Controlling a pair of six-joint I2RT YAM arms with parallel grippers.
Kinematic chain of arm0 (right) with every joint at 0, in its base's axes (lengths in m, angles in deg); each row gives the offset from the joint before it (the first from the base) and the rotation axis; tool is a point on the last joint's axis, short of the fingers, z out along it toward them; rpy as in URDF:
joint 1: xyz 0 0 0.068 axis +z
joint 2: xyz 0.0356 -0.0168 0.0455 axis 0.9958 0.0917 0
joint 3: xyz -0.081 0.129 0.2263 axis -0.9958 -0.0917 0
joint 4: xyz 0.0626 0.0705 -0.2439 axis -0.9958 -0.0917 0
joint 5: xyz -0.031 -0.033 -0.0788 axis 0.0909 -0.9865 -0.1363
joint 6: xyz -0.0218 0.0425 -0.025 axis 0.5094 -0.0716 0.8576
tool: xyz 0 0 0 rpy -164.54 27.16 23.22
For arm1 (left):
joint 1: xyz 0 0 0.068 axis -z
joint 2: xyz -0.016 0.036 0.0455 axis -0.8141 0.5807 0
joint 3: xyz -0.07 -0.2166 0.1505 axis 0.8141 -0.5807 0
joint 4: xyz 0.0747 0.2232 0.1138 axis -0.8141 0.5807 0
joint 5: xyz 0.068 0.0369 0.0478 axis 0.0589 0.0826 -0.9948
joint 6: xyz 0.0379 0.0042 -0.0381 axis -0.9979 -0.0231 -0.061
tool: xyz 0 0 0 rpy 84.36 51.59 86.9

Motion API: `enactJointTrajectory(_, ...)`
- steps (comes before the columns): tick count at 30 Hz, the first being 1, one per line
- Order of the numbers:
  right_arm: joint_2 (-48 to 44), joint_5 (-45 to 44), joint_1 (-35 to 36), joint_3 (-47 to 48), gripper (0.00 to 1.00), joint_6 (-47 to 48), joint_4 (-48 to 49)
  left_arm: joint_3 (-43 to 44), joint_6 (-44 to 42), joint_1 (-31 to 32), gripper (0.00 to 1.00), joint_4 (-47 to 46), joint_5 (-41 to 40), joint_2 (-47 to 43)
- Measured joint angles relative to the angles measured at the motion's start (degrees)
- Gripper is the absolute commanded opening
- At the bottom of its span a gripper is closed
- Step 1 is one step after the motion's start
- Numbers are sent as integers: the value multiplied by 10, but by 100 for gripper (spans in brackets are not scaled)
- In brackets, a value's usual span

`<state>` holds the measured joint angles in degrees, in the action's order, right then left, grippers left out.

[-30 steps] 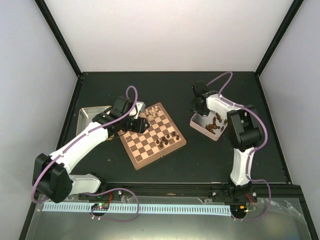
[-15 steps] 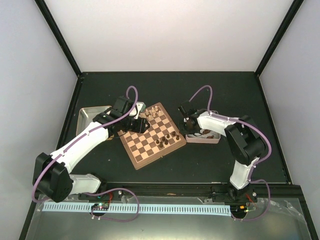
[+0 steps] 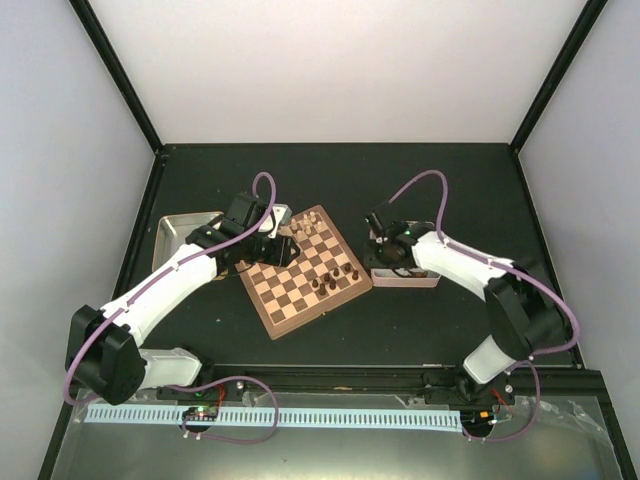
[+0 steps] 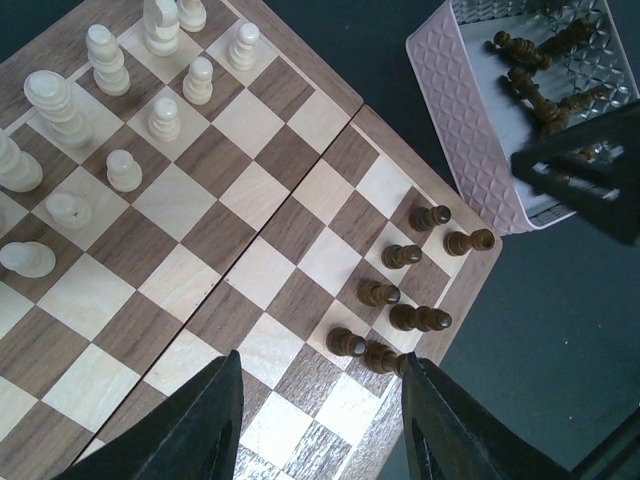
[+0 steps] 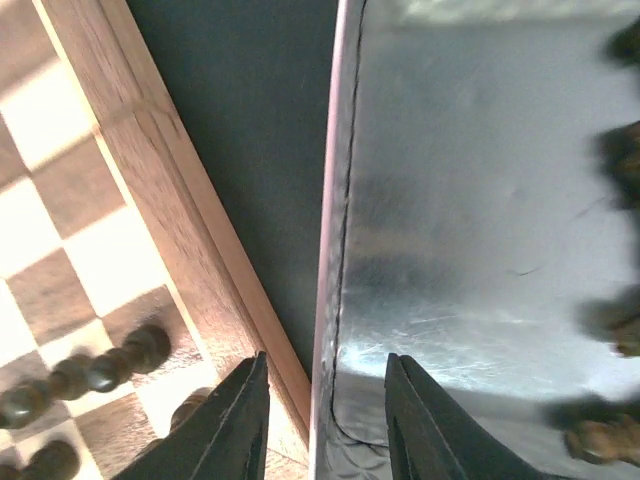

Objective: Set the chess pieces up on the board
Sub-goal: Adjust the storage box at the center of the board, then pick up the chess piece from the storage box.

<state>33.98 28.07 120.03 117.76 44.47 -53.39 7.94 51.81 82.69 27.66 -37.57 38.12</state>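
Several dark chess pieces [image 4: 400, 256] on the board [image 4: 250, 270], just beyond left fingers [image 4: 200, 420]

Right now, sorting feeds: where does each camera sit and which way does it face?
Top external: high behind the robot, looking down at the board; both arms show.
Left wrist: over the board, facing down; left gripper frames it.
Right wrist: facing down at the pinkish tin; right gripper straddles its rim.
Shared: both wrists see dark pieces.

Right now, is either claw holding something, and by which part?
Nothing is held. The left gripper is open above the chequered wooden chessboard; the right gripper straddles the wall of the pinkish-sided silver tin, gaps either side.
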Motion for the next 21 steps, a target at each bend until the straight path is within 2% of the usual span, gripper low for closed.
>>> enactJointTrajectory(4, -55, -60, -7, 1, 36, -48, -6, 0, 0, 0, 47, -2, 0, 0)
enactJointTrajectory(9, -98, -118, -69, -37, 38, -122, -7, 0, 7, 0, 47, -12, -1, 0)
enactJointTrajectory(13, -86, -132, -104, -69, 37, -152, -12, -1, 14, 0, 47, -22, 0, 0)
enactJointTrajectory(21, -30, -131, -119, -70, 32, -178, 1, -3, 20, 0, 47, -29, 0, -2)
